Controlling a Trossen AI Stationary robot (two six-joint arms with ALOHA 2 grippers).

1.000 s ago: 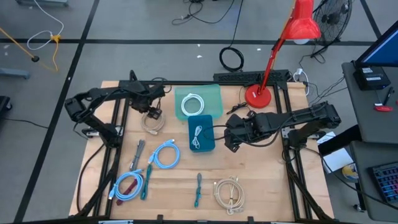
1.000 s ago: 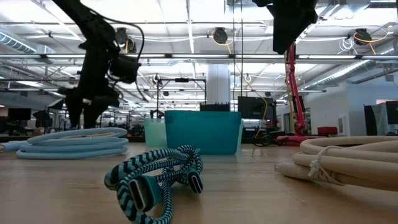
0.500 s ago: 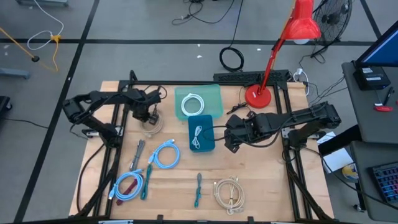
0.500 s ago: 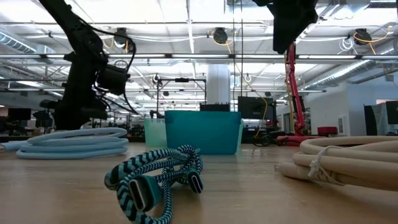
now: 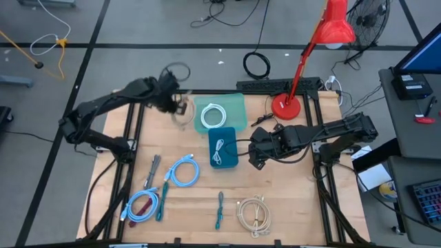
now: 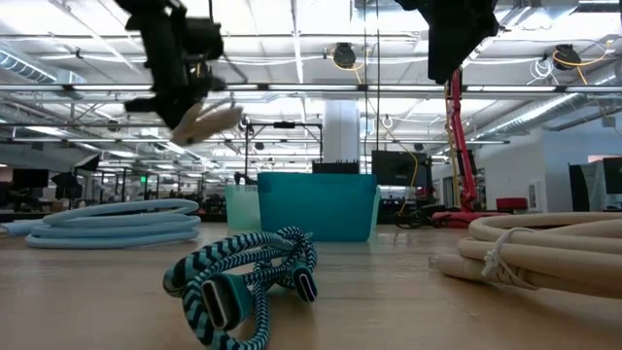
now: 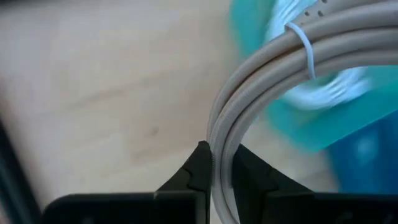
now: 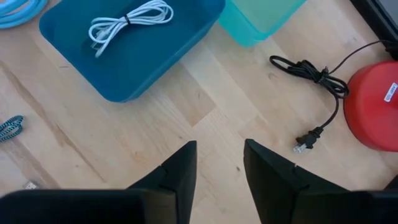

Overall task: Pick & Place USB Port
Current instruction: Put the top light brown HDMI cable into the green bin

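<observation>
Above the wooden table (image 5: 275, 193), left gripper (image 7: 221, 163) clenches a beige cable coil (image 7: 292, 56); right gripper (image 8: 219, 160) hangs released.

Two bins sit at the middle of the table (image 5: 289, 207): the far bin (image 5: 236, 103) holds a coiled cable (image 5: 212, 116), and the near bin (image 5: 231, 162), touching it, holds a thin bundled cable (image 5: 220, 150). Left of the far bin, the left gripper (image 5: 180, 105) hangs above the table with a tied cable coil (image 5: 183, 117) between its fingers, while the right gripper (image 5: 253, 155) is just right of the near bin. A lamp base (image 5: 284, 107) stands at the far right, and along the near edge lie, left to right, a cable bundle (image 5: 142, 206), a looped cable (image 5: 182, 171), a braided cable (image 5: 219, 210) and a thick coil (image 5: 253, 215).
</observation>
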